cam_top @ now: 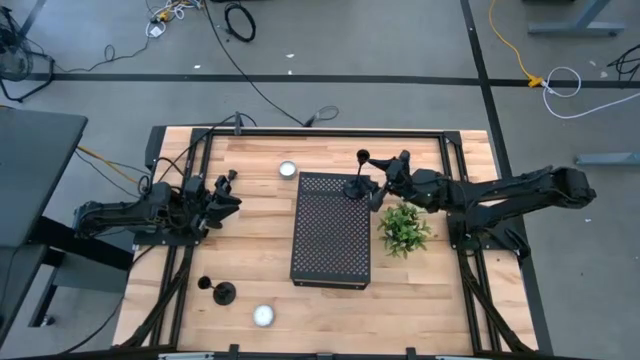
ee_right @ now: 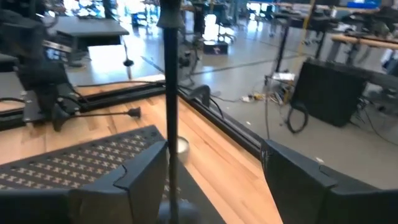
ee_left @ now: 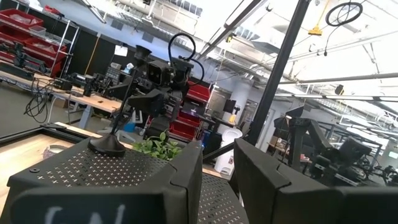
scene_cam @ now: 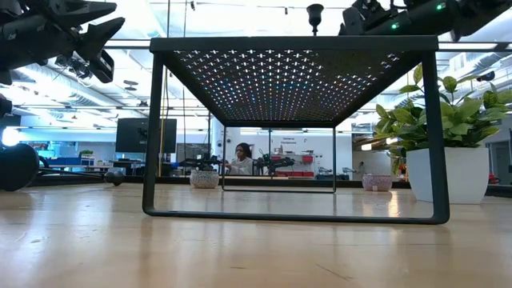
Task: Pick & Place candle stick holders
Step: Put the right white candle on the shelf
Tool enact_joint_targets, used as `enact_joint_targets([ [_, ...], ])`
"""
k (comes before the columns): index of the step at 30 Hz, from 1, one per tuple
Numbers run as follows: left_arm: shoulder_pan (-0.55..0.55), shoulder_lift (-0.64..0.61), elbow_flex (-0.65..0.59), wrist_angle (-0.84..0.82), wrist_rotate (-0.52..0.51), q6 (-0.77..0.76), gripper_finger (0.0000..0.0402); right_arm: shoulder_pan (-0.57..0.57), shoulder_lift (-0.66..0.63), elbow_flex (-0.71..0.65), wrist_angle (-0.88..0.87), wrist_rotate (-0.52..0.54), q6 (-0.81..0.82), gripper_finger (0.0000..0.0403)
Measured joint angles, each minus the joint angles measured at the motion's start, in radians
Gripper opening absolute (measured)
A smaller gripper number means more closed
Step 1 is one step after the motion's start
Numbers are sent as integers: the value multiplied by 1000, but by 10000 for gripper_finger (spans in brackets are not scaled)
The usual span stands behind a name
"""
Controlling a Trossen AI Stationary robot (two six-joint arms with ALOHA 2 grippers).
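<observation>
One black candle stick holder (cam_top: 357, 186) stands upright by its round base on the far right corner of a black perforated stand (cam_top: 330, 240). It also shows in the right wrist view (ee_right: 170, 93) and the left wrist view (ee_left: 118, 140). My right gripper (cam_top: 382, 190) is open, level with the holder's stem, one finger on either side of it. A second holder (cam_top: 220, 292) stands on the table at the near left. A third is not in view. My left gripper (cam_top: 232, 192) is open and empty, left of the stand. My right gripper comes level at the holder from the table's right side. The stem (ee_right: 171, 134) runs close beside one finger (ee_right: 146, 171), the other finger far off. I cannot tell whether that finger touches the stem. The holder's base rests on the stand.
A green plant in a white pot (cam_top: 405, 228) stands right of the stand, under my right arm. Two small round white things lie on the table, one at the far middle (cam_top: 288, 169) and one at the near left (cam_top: 263, 316). A person sits far behind the table (scene_cam: 240, 158).
</observation>
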Motion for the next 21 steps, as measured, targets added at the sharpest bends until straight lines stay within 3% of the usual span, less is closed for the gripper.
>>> enact_joint_targets([
  [11, 0, 0, 0, 0, 0, 0, 94, -25, -81, 0, -240, 187, 130, 256],
  [21, 0, 0, 0, 0, 0, 0, 94, -198, -93, 0, -329, 139, 302, 256],
])
